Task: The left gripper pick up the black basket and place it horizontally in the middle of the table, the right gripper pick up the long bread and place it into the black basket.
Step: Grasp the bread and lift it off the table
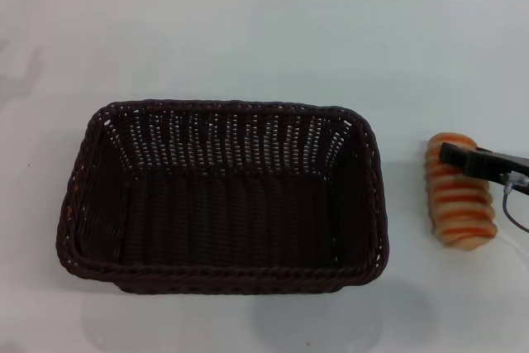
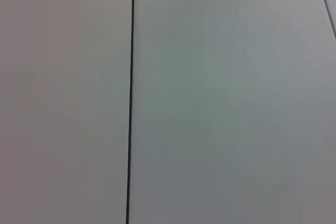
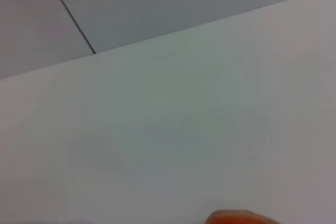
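Bread [image 1: 459, 202]: one loaf; basket [image 1: 221, 196]: one.

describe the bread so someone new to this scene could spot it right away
Find the big dark woven wicker basket on the white table. Right of it, outside, lies a small oblong tan loaf, the right pincer over it. Its orange crosswise stripes set it apart.

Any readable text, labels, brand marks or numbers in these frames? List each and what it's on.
None readable in any view.
Dark woven wicker basket: no tag or label.
Tan loaf with orange stripes: no marking.
Black right tool over the loaf: no visible print.
White tabletop: no marking.
Left and right wrist views: plain surfaces with a dark seam, no print.
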